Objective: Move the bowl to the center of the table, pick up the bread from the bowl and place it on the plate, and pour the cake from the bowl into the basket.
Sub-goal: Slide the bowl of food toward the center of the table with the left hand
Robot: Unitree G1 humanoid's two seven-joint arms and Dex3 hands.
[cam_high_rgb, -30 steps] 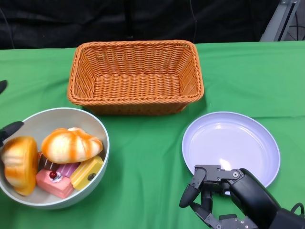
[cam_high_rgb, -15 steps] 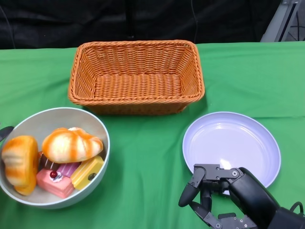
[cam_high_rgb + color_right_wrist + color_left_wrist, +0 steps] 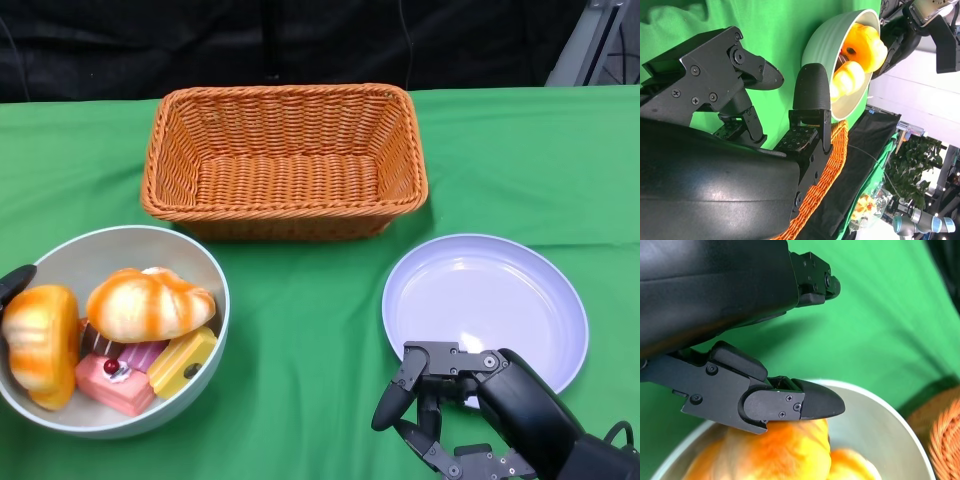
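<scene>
From the head view we see the grey bowl (image 3: 115, 330) sitting at the table's (image 3: 300, 330) near left corner, its left rim running off the picture's edge. It holds two glossy orange-and-white bread (image 3: 148, 303) rolls, one in the middle and one against the left wall, with a pink cake (image 3: 112, 382) slice topped by a red cherry and a yellow slice below them. The woven orange basket (image 3: 285, 160) stands at the far centre, rectangular with flared walls. The smooth pale lilac plate (image 3: 485, 305) lies at the near right. A broad strip of bare green cloth runs between bowl and plate, and more lies between the basket and both. Our right hand (image 3: 445, 400) hovers at the plate's near rim, fingers curled down and apart, holding nothing. Of our left hand (image 3: 14, 283) only a black fingertip shows, at the bowl's left rim.

In the right wrist view, the right hand's fingers (image 3: 812, 95) stand apart over green cloth, with the bowl (image 3: 832, 45) and basket weave (image 3: 832, 155) beyond.

In the left wrist view, a left fingertip (image 3: 810, 402) lies just at the top of the left-hand roll (image 3: 780, 450), inside the bowl's rim (image 3: 880, 415); we cannot tell whether the hand grips it.
</scene>
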